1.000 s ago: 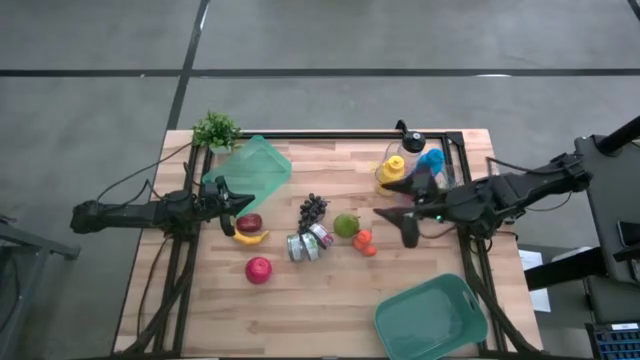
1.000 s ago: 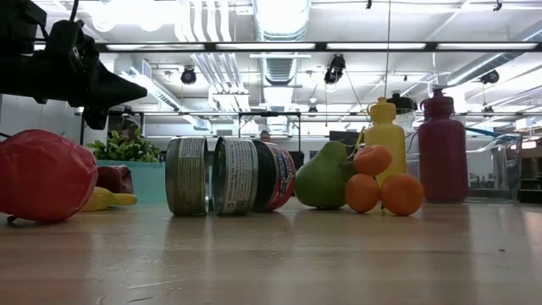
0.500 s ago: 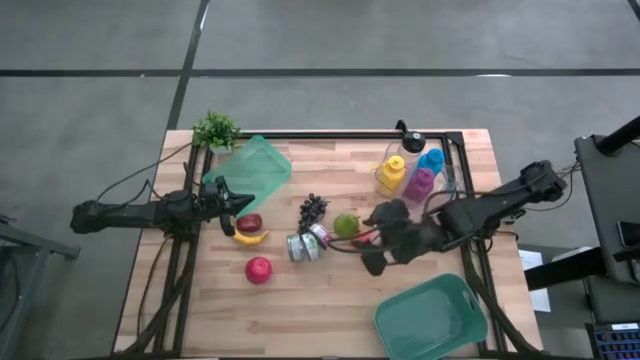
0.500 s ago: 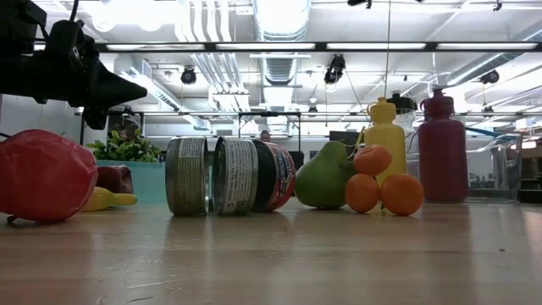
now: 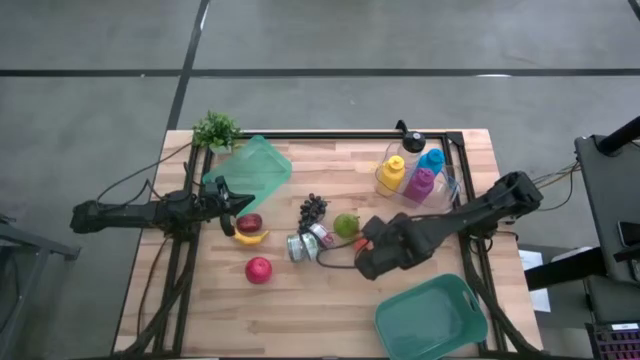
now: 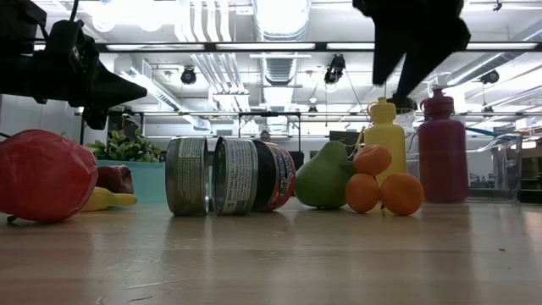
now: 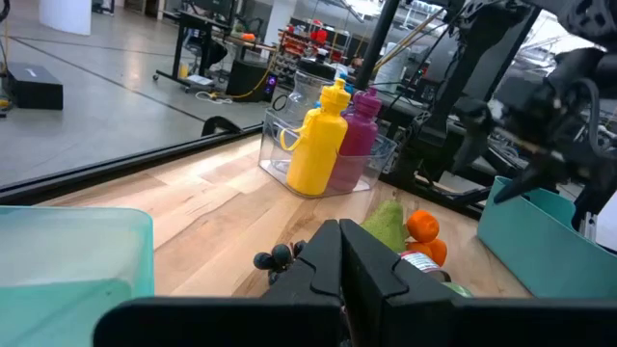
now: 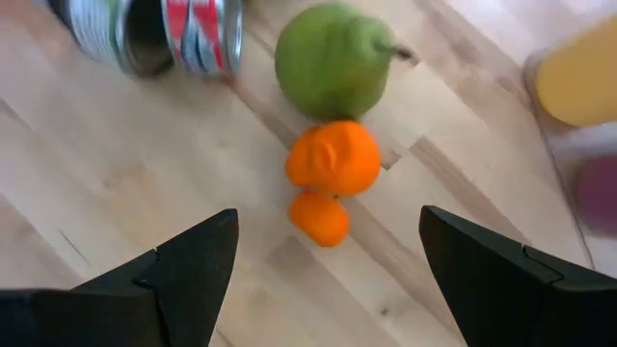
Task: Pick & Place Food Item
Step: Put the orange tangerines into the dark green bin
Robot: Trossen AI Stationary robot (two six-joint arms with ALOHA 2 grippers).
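Note:
Three oranges (image 8: 333, 159) lie in a cluster (image 6: 378, 188) on the wooden table, beside a green pear (image 5: 346, 224) and three cans (image 5: 305, 243) lying on their sides. My right gripper (image 8: 328, 280) hangs open above the oranges, fingers pointing down, one on either side of them, touching nothing. It shows high up in the low view (image 6: 398, 68), well clear of the fruit, and covers the oranges in the high view (image 5: 366, 250). My left gripper (image 5: 235, 205) waits shut above the table's left part, near a dark red fruit (image 5: 249, 222) and a banana (image 5: 250, 237).
A teal bin (image 5: 432, 318) sits at the table's near right corner. Another teal bin (image 5: 255, 170) and a potted plant (image 5: 216, 130) are at the far left. Bottles in a clear holder (image 5: 410, 175) stand at the far right. Grapes (image 5: 313, 208) and a red apple (image 5: 258, 269) lie mid-table.
My right arm has swung from beside the bottles toward the table's left and near edge, ending over the oranges. It has also come down, now showing at the top of the low view. Nothing on the table has moved.

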